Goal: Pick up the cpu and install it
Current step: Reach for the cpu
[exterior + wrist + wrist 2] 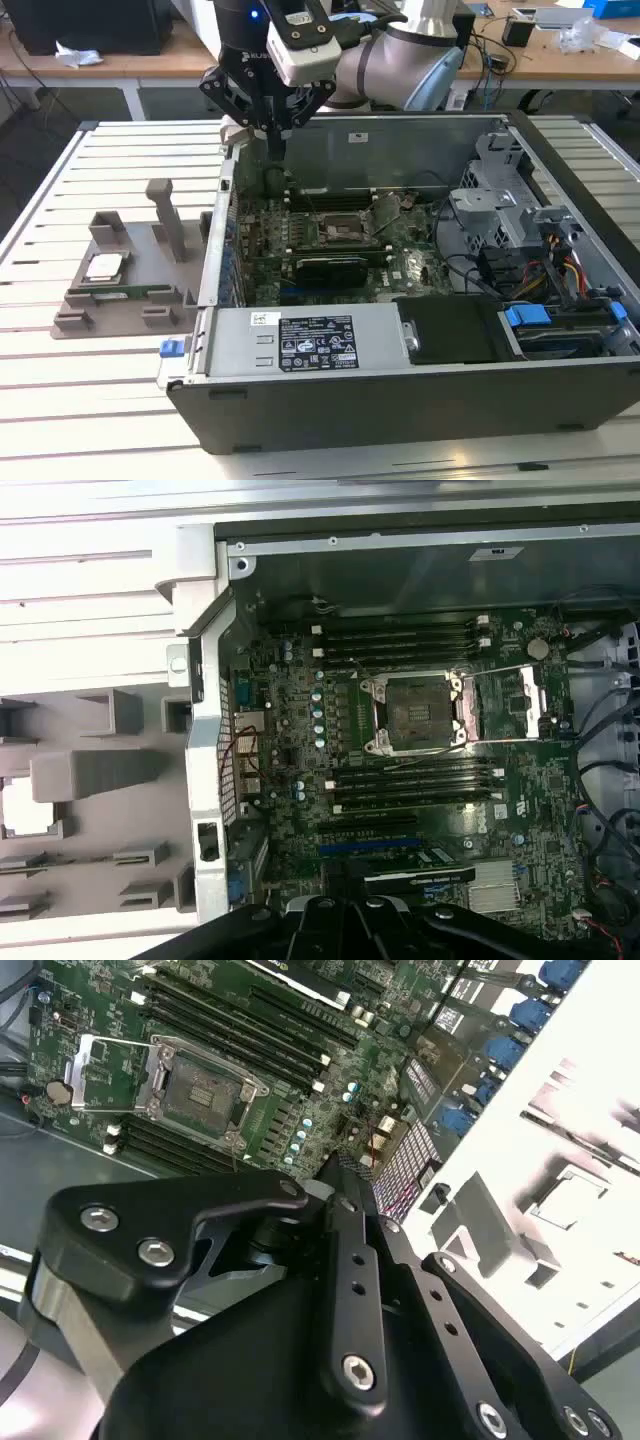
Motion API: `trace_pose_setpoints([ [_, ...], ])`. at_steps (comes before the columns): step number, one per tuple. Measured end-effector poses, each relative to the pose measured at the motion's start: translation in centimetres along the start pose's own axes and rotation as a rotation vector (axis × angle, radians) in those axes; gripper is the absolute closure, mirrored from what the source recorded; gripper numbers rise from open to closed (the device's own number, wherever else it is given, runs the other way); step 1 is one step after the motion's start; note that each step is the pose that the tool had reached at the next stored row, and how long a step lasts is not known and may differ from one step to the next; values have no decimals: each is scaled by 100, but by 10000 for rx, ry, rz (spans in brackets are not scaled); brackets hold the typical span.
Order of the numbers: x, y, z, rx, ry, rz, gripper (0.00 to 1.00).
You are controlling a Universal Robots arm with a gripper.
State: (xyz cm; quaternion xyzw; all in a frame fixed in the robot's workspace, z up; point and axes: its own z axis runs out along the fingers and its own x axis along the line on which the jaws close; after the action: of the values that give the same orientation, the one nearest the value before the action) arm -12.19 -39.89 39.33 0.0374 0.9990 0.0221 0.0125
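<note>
The cpu [103,266] lies in the grey holder [125,305] on the table [70,400], well apart from the tool [276,152]. The tool hangs above the open computer case [400,405], its fingers closed together and holding nothing.

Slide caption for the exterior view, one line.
End effector above the motherboard in the open computer case; cpu lies in the grey holder outside it, at the exterior view's left.

On the table [80,400] stands the case [420,410] and, at the exterior view's left of it, a holder [110,320]. The cpu [104,266] lies on the holder, with a memory stick [125,293] just before it. Inside the case lies the motherboard [265,255], with the socket [345,230] near its middle and a card [335,268] before the socket. The gripper [277,150] hangs above the motherboard's rear left part.
</note>
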Motion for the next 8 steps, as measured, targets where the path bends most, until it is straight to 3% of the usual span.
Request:
trace_pose_setpoints([
  [2,0,0,0,0,0,0,89],
  [5,69,-5,-2,0,-1,1,89],
  [8,183,-14,-5,-1,0,-1,89],
])
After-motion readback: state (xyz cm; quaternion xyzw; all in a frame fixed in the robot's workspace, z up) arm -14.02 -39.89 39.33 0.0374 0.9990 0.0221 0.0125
